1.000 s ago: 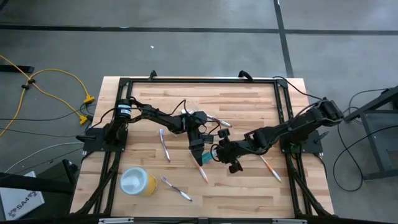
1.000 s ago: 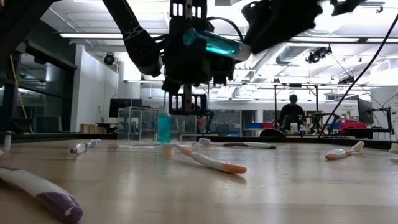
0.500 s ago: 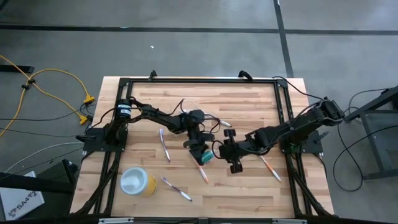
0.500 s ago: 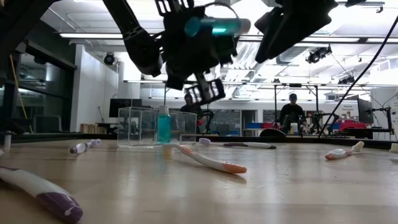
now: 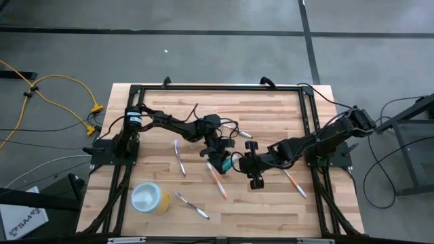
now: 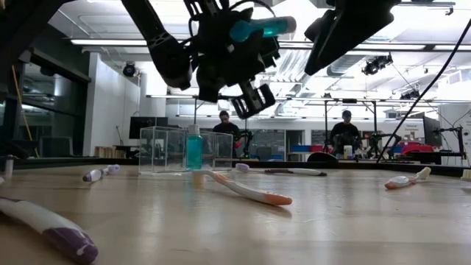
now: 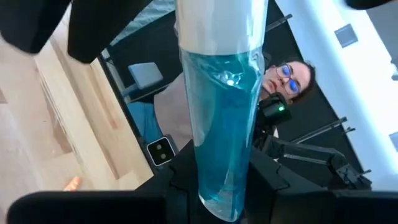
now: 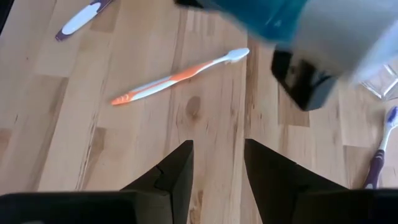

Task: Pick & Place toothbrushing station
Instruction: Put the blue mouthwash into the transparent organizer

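My left gripper [image 5: 215, 158] is shut on a small blue tube [image 7: 221, 124] with a white cap, held high above the table's middle. My right gripper [image 8: 217, 158] hangs open just to the tube's right, slanting down, with nothing between its fingers. In the low view a clear cup [image 6: 165, 151] stands upright at the far side, and a second blue tube [image 6: 193, 147] stands upright at it. Whether this tube is inside the cup, I cannot tell. An orange-handled toothbrush [image 5: 218, 182] lies flat below the grippers. A purple one [image 5: 178, 157] lies to the left. My left gripper pinches the tube's flat end [image 7: 221, 202], opposite the cap, between its two fingers [image 7: 186, 199]. The fingers lie level and across the tube. The tube sticks out sideways from them, lifted clear, about level, its cap [image 6: 287, 26] toward my right gripper.
A yellow cup [image 5: 149, 198] stands near the front left. More toothbrushes lie at the front [image 5: 192, 205], the right [image 5: 295, 181] and the far middle [image 5: 239, 133]. A black frame [image 5: 217, 87] rims the table. People sit in the room beyond.
My left gripper has risen and rolled, still shut on the tube. The tube has gone up with it, and its cap end has swung from pointing slightly down to about level. My right gripper has rolled in place.
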